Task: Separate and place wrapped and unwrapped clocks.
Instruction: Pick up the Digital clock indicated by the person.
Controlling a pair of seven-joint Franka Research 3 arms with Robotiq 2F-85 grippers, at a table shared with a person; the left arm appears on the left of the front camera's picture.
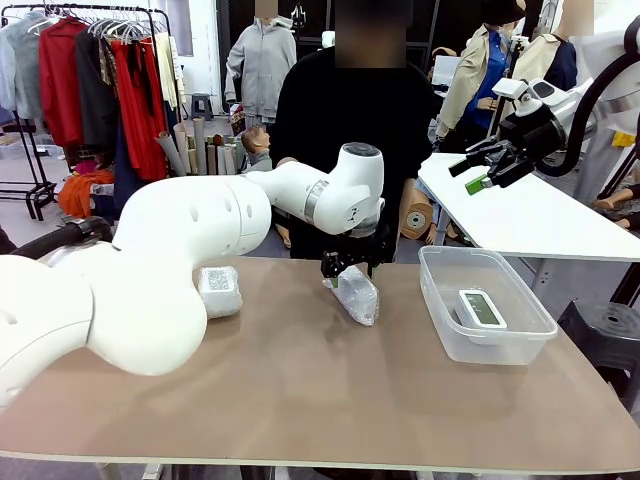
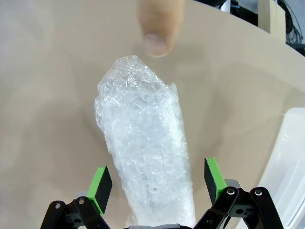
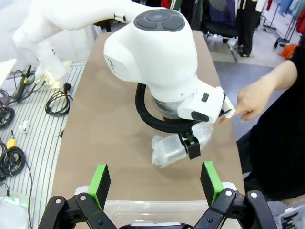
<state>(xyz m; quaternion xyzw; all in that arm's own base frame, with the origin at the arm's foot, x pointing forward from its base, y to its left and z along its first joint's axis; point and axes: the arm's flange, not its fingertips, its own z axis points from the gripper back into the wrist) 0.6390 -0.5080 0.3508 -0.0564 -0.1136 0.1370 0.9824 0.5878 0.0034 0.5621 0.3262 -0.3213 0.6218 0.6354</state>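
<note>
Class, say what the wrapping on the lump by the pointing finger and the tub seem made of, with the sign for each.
Wrapped lump: bubble wrap, likely plastic film; whitish, translucent, crinkled, glossy bubbles.
Tub: clear, smooth plastic, apparently rigid; see-through walls hold their shape.

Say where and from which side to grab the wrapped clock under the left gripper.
Best across the narrow middle of the wrapped clock, from above. It lies long on the table, long sides facing the open left gripper; avoid the far end by the person's finger.
</note>
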